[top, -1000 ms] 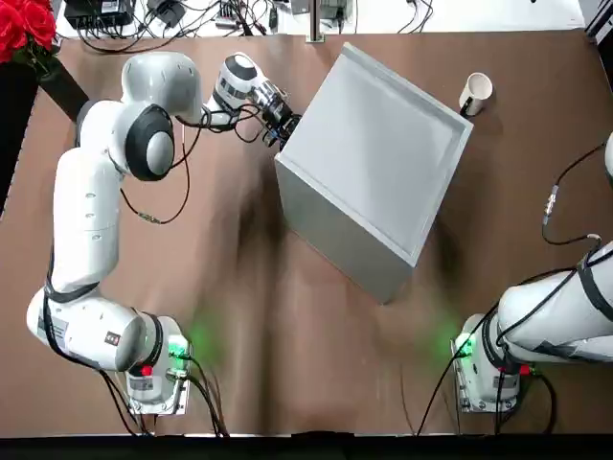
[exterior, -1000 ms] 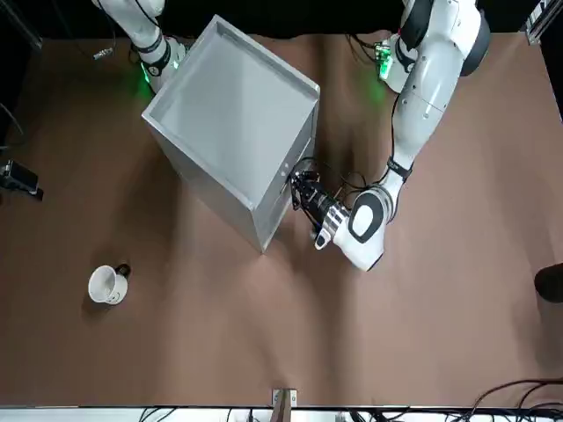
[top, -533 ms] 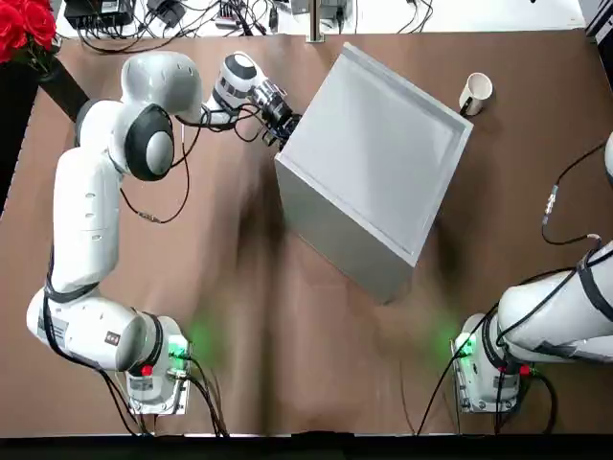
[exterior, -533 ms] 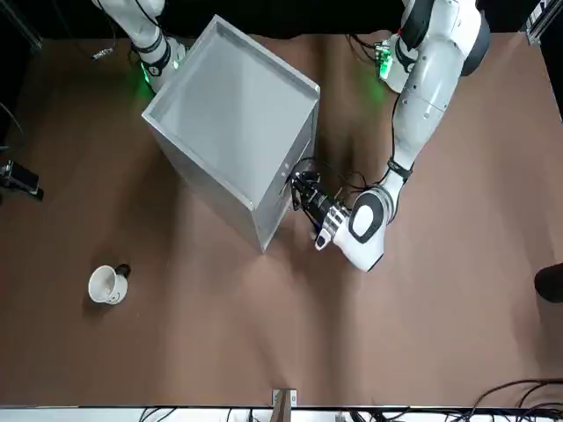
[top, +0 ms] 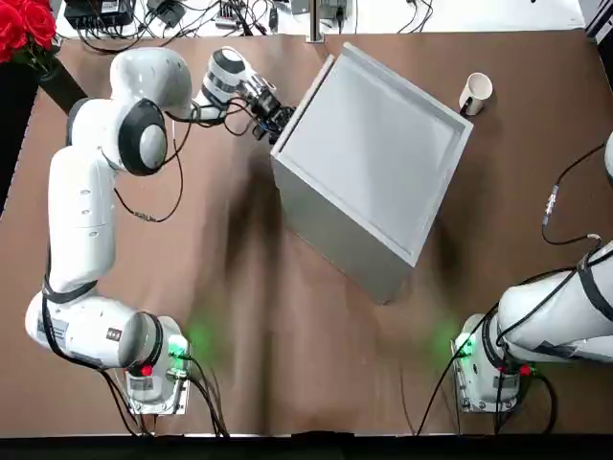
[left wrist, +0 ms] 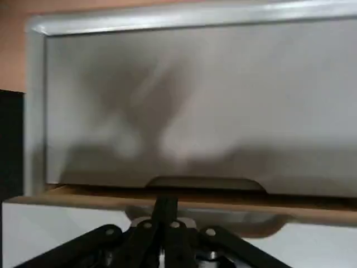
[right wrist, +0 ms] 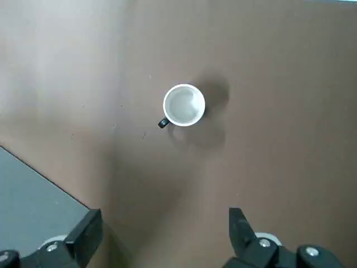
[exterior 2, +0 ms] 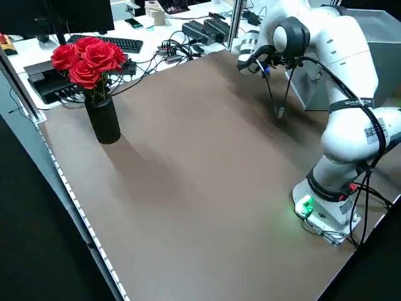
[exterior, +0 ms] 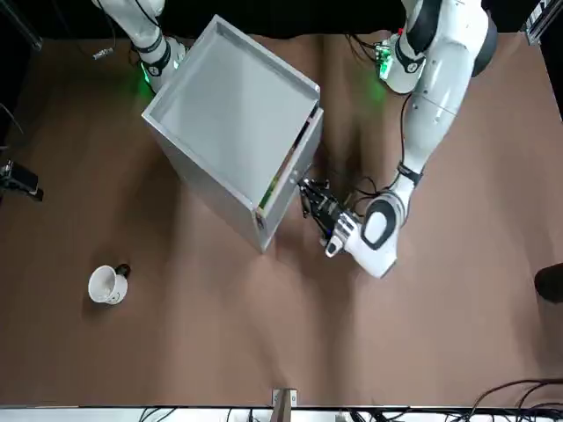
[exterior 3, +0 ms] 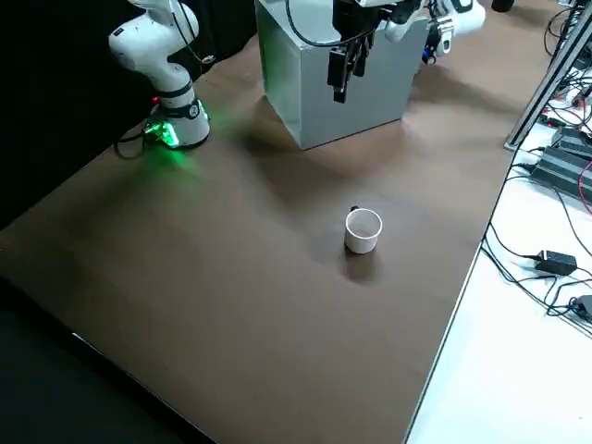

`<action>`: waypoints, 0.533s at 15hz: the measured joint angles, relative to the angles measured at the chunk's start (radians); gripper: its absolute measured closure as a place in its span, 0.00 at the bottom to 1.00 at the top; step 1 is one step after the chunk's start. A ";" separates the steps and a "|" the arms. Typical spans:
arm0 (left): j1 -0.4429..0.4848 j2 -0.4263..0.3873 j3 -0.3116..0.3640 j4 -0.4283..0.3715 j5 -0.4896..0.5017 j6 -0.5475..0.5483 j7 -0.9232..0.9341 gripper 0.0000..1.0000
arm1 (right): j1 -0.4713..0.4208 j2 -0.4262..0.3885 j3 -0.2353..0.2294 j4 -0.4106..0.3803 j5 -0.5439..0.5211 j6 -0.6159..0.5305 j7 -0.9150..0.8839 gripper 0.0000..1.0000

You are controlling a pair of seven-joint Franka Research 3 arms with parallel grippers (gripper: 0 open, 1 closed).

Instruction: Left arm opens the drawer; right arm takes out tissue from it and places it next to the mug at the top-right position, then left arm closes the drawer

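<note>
Drawer (exterior: 290, 180) now cracked open, left gripper (exterior: 310, 195) pulling front.

Mug (top: 475, 93) right of the cabinet (top: 374, 163).

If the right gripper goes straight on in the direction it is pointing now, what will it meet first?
The right gripper, fingers open, points down at the table. Probably it would meet the bare brown table first, just short of the mug and beside the grey cabinet. Depth is unclear.

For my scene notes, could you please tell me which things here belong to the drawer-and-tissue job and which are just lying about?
Job: drawer, part-open; left gripper at its front; mug; right gripper above the mug.

Lying about: roses in a black vase; cables and keyboard beyond the table.
</note>
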 joint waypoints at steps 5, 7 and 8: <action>0.083 0.000 0.003 0.014 0.030 -0.018 0.011 0.99 | 0.001 0.000 0.001 0.000 0.000 0.001 0.000 0.00; 0.115 0.000 0.004 0.024 0.044 -0.023 0.015 0.99 | 0.001 0.000 0.001 0.000 0.000 0.001 0.000 0.00; 0.132 0.000 0.004 0.033 0.056 -0.024 0.016 0.99 | 0.002 0.000 0.002 0.000 0.000 0.001 0.000 0.00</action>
